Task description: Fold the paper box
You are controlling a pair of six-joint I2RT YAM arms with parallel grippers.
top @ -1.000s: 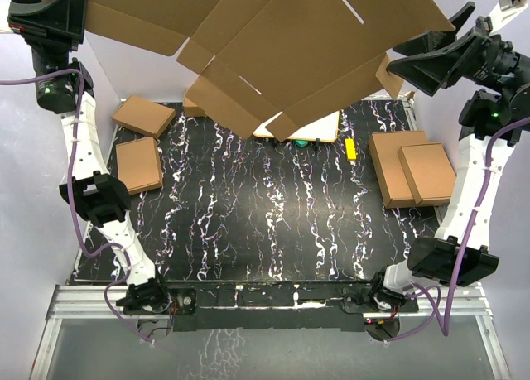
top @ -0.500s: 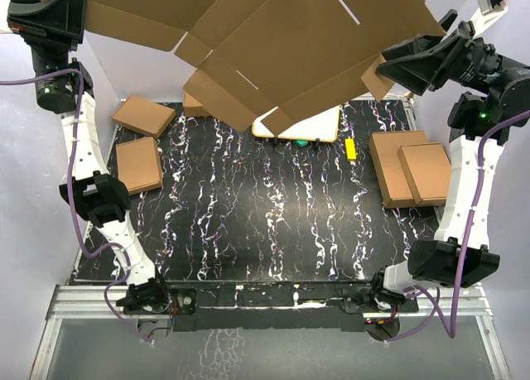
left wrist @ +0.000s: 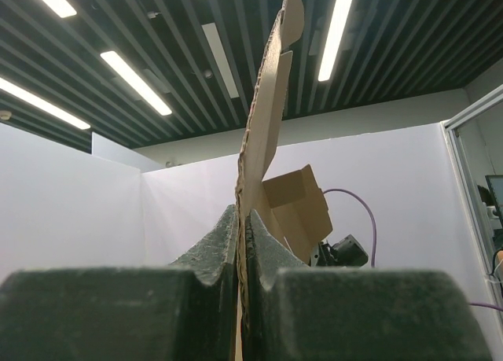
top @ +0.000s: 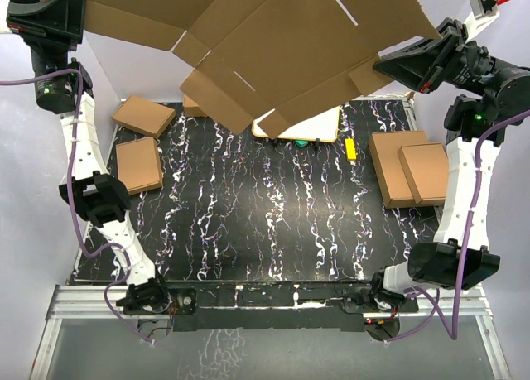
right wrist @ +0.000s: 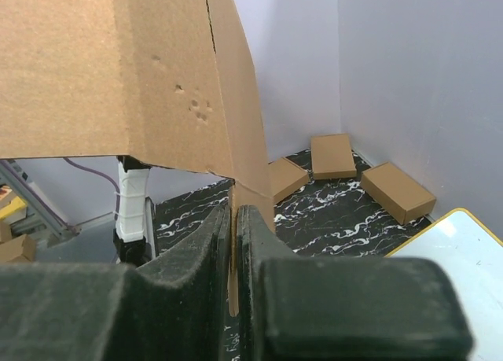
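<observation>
The paper box [top: 290, 40] is a large flat brown cardboard sheet with flaps and slits, held high above the table across the top of the top view. My left gripper [top: 83, 7] is shut on its left edge; in the left wrist view the sheet [left wrist: 263, 133] rises edge-on from between the closed jaws of that gripper [left wrist: 242, 219]. My right gripper [top: 383, 65] is shut on a flap at the sheet's right edge. In the right wrist view that cardboard flap [right wrist: 244, 160] runs down between the closed jaws of the gripper [right wrist: 234, 215].
Small folded brown boxes lie on the black marbled table [top: 273, 223]: two at the left [top: 139, 165], [top: 144, 115] and a stacked pair at the right [top: 414, 169]. A white board with tan frame [top: 310, 127] and a small yellow item [top: 350, 148] lie at the back.
My right gripper moved left up to the sheet's right flap and closed on it. The sheet shifted slightly. The left gripper kept its hold.
</observation>
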